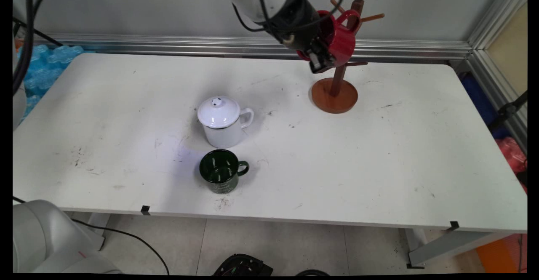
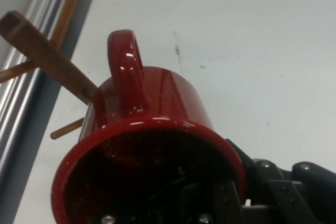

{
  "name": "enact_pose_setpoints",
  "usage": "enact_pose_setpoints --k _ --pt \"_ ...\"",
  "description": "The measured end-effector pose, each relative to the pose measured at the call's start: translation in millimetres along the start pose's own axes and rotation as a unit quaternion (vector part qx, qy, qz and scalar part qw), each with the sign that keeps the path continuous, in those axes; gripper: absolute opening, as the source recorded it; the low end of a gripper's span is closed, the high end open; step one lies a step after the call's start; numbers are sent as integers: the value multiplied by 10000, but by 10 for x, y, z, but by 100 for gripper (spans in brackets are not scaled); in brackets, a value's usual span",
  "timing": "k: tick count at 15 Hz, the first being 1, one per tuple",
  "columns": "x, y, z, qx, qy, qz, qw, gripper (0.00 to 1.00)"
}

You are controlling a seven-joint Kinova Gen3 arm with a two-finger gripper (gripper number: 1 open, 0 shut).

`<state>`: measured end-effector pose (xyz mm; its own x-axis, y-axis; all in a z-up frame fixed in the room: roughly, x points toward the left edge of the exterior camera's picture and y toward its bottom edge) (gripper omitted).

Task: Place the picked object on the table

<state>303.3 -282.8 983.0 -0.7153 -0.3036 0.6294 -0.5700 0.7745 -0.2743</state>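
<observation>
Tabletop (image 1: 379,158), white and scuffed, carries 3 standing things: a wooden mug tree (image 1: 337,84) at back right, a white lidded mug (image 1: 223,122) near the middle, and a dark green mug (image 1: 221,171) just in front of the white one. Both are well apart from the tree.

Arm enters from the top, with the gripper (image 1: 322,57) raised beside the tree's upper pegs. The gripper is clamped on the rim of a red mug (image 1: 343,40): 1 finger sits inside the cup, the other outside the wall.

Key relation: the red mug lies on its side in the air, mouth toward the gripper, base and long axis pointing away toward the tree's post. Its handle (image 2: 126,69) faces up, level with the top pegs.

The hand view shows the handle loop close beside a peg (image 2: 50,56); whether the peg passes through the loop, cannot tell. The main view alone shows the tree's base and the 2 other mugs.
</observation>
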Motion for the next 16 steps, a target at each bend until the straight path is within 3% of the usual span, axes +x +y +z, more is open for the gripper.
enact_pose_setpoints --k 6,12,16 --pt "-266 -210 -281 -391 -253 540 9975 0" --pt "-664 -561 -497 -701 -669 977 9905 0" --pt "-881 -835 -512 -771 -929 1195 9855 0"
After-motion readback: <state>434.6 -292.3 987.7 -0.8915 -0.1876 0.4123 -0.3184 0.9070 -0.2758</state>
